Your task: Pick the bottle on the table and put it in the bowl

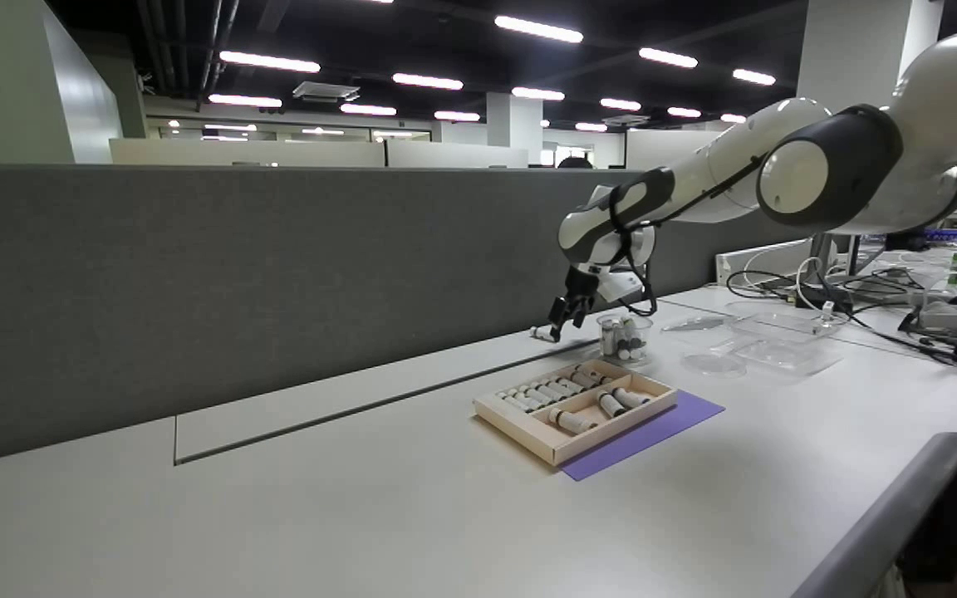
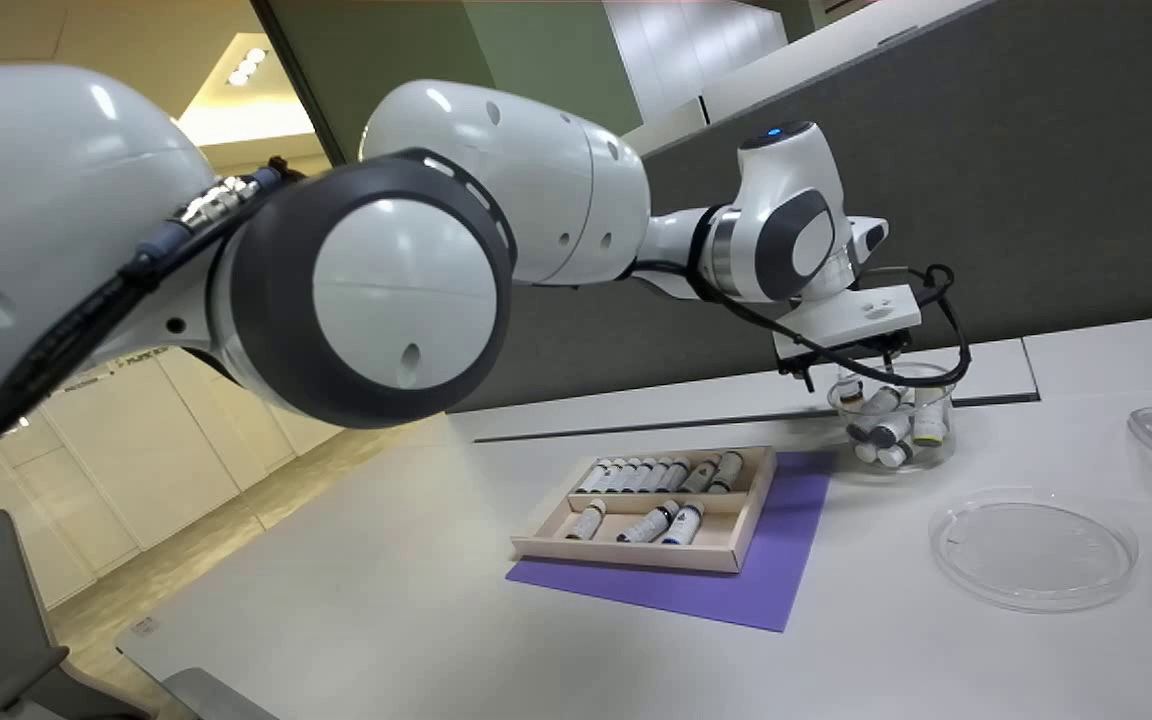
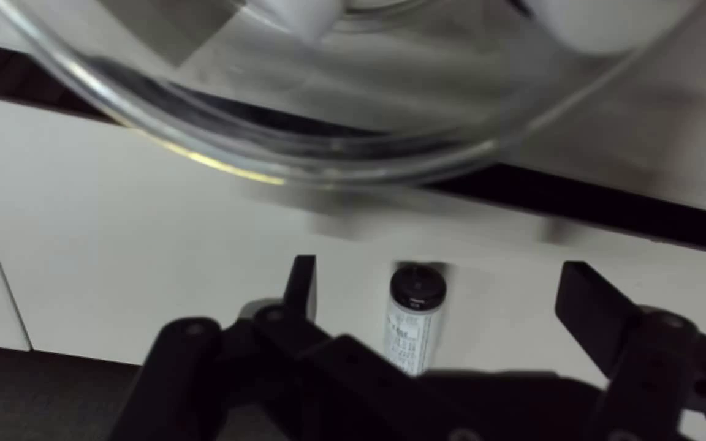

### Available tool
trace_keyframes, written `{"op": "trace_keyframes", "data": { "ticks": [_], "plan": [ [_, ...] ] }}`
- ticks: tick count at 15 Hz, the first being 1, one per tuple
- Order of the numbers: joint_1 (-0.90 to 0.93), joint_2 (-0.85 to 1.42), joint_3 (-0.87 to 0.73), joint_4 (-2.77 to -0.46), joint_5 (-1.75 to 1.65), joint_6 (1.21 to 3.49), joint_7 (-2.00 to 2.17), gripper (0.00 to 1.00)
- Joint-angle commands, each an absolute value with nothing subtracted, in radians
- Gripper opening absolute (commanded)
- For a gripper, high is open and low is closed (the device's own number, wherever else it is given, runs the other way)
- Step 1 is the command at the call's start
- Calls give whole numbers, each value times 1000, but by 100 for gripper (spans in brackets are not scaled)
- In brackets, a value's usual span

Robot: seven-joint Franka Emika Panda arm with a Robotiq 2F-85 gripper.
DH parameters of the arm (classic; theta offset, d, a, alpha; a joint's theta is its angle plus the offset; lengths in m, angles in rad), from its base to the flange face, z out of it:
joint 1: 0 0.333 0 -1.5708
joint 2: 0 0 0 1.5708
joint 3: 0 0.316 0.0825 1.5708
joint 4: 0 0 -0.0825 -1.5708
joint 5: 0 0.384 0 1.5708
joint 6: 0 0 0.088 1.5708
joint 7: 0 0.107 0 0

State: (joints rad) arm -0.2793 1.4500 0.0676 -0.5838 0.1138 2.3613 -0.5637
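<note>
One bottle [image 3: 413,334] lying on its side on the table [image 1: 362,507], dark cap toward the bowl [image 3: 304,176] — it's on the strip past the slot [image 3: 622,205], close to the grey divider [image 1: 279,282]. The gripper [image 3: 439,288] is down low by it, fingers [image 3: 595,312] spread wide, one off to each side. Wrist view shows a gap both sides of the bottle, tighter on the left of the picture, and the gripper hides its lower end. Can't tell if the tips touch the table.

The bowl is see-through, just beside the gripper, with a bunch of other bottles [image 2: 891,430] in it. In both exterior views the wooden tray [image 2: 626,553] sits over a purple sheet [image 2: 786,560] that pokes out — row of bottles [image 2: 658,475] in the section nearer the divider, three in the other. Also a see-through round dish [image 2: 1034,550] near the bowl.
</note>
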Motion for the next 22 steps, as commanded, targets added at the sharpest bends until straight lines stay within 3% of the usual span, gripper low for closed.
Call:
{"op": "trace_keyframes", "data": {
  "ticks": [1,9,10,12,19,22],
  "plan": [
    [-295,1505,90,-504,124,2359,-610,73],
    [-317,1468,126,-582,118,2450,-700,12],
    [-318,1468,128,-586,119,2454,-704,55],
    [-319,1468,131,-600,118,2473,-727,51],
    [-327,1472,149,-646,119,2544,-815,100],
    [-331,1473,169,-662,123,2586,-862,100]
  ]
}}
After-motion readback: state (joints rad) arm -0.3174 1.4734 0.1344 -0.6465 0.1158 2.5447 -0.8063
